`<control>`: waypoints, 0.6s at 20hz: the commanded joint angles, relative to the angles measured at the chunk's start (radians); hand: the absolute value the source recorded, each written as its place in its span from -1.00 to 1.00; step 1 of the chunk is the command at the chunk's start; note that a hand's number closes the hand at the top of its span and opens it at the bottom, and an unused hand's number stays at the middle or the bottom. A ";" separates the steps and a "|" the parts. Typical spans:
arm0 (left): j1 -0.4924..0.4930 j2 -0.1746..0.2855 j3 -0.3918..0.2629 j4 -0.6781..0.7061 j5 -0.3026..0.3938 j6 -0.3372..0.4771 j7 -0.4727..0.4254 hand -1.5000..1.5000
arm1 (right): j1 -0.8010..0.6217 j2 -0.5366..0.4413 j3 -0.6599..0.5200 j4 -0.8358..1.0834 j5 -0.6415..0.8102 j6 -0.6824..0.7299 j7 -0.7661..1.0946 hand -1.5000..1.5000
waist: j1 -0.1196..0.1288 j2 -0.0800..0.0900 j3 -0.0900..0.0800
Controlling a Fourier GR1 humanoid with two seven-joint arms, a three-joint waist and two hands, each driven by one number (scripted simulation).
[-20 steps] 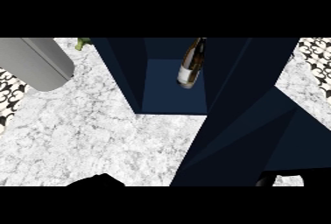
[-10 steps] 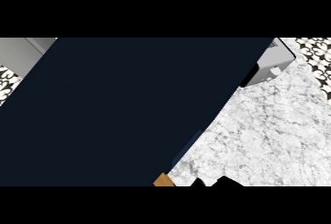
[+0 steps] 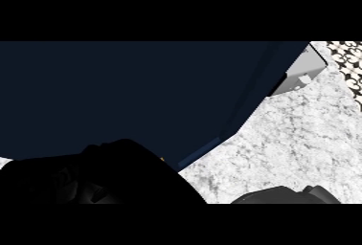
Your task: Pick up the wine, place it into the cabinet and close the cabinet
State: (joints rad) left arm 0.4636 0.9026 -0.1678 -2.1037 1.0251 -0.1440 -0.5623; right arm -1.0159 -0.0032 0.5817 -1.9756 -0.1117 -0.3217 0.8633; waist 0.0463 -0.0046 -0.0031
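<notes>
The dark navy cabinet [image 3: 134, 95] fills most of the head view, showing one broad flat panel whose edge slants down from upper right to lower middle. The wine bottle is hidden from view. My left hand [image 3: 99, 179] is a black mass at the lower left, lying against the lower edge of the navy panel. Only the top of my right hand [image 3: 283, 196] shows, at the bottom right over the counter.
The white marble counter [image 3: 297, 139] shows to the right of the cabinet. A grey box-like object [image 3: 300, 74] sits at the upper right beside the cabinet's edge. A black-and-white patterned floor [image 3: 346, 57] borders the top right corner.
One second ago the cabinet stood open with the wine bottle inside. The navy panel has since swept across the view and hides it. My left hand has risen into the lower left.
</notes>
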 commanded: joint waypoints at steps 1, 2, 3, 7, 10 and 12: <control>0.025 0.024 0.066 0.032 0.041 -0.100 -0.002 1.00 | -0.114 0.003 -0.029 0.246 0.013 -0.050 -0.130 1.00 | 0.009 0.007 0.000; 0.025 0.044 0.088 0.046 0.058 -0.126 0.010 1.00 | -0.177 0.003 -0.011 0.295 0.007 -0.109 -0.124 1.00 | 0.017 0.006 -0.001; 0.057 0.038 0.095 0.036 0.054 -0.136 0.006 1.00 | -0.201 0.003 -0.049 0.330 -0.002 -0.083 -0.135 1.00 | 0.011 0.005 0.000; 0.041 0.034 0.136 0.081 0.083 -0.181 0.014 1.00 | -0.237 0.003 -0.033 0.548 -0.067 -0.152 -0.268 1.00 | 0.019 0.012 0.000; 0.071 0.070 0.206 0.073 0.128 -0.228 0.033 1.00 | -0.309 0.003 -0.097 0.700 -0.125 -0.118 -0.316 1.00 | 0.036 0.014 0.000; 0.041 0.066 0.220 0.074 0.152 -0.188 0.062 1.00 | -0.227 0.003 -0.118 0.749 -0.115 -0.056 -0.438 1.00 | 0.000 0.015 0.002</control>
State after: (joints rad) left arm 0.5102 0.9577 0.0063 -2.0410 1.1407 -0.3224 -0.5254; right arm -1.2579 -0.0003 0.5086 -1.3728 -0.2033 -0.4253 0.5579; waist 0.0620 0.0067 -0.0021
